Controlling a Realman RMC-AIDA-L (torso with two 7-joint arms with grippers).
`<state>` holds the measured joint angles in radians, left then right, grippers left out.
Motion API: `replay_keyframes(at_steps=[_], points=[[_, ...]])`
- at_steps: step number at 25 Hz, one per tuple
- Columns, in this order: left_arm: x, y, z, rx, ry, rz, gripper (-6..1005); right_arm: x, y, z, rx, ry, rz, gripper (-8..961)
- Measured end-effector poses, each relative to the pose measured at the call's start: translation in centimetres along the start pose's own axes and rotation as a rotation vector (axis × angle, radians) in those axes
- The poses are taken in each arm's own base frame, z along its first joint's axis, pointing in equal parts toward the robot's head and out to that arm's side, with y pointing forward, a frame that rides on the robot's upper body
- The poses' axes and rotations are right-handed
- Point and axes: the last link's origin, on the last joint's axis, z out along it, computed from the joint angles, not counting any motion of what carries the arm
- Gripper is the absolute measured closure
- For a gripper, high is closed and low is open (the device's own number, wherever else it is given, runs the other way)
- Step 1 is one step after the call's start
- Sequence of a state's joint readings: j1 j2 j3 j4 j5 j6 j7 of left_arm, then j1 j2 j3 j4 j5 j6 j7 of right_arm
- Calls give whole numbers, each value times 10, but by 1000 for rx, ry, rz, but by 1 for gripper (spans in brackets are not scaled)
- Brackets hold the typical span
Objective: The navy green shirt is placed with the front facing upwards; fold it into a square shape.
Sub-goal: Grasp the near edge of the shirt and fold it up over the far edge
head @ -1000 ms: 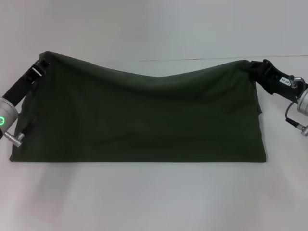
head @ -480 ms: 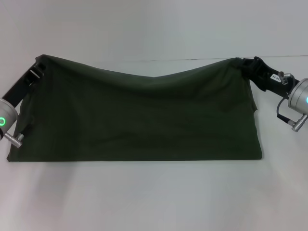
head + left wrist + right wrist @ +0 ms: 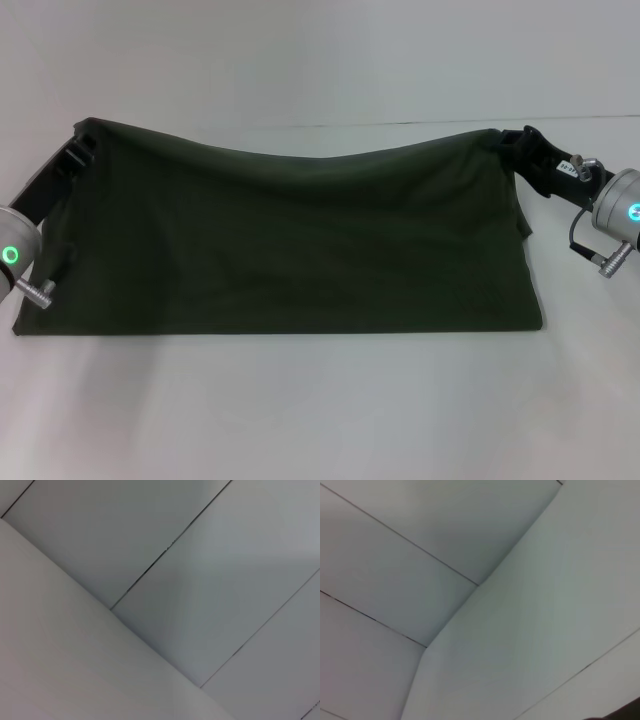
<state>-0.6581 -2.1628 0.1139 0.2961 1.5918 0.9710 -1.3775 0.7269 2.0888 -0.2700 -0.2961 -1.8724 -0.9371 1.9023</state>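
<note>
Head view: left gripper (image 3: 82, 135) and right gripper (image 3: 508, 143) each pinch an upper corner of the navy green shirt (image 3: 290, 240), hanging between them; first fold underway, square unfinished.

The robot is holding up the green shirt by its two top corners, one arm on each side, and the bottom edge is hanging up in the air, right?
Almost. The left tool and right tool do hold the navy green shirt by its top corners, one on each side. But the bottom edge isn't in the air: the head view shows it resting along the white table.
</note>
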Motion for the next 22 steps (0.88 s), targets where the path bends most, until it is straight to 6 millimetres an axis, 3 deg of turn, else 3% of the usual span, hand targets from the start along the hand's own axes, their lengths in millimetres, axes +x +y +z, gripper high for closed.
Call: replay_keyframes(at_steps=[11,13,18,22], points=[[-5,-3,6,63,24,2,965,-2,1,2,-3,-28,-36,849],[-6,-2,6,67,35,4,964,-2,0,0,-5,-46,-31,620],[-7,-3,6,82,55,-1,962,-1,-6,-4,2,-69,-12,439],[-8,-5,7,96,50,-4,889,0,-8,-7,4,-73,-13,261]])
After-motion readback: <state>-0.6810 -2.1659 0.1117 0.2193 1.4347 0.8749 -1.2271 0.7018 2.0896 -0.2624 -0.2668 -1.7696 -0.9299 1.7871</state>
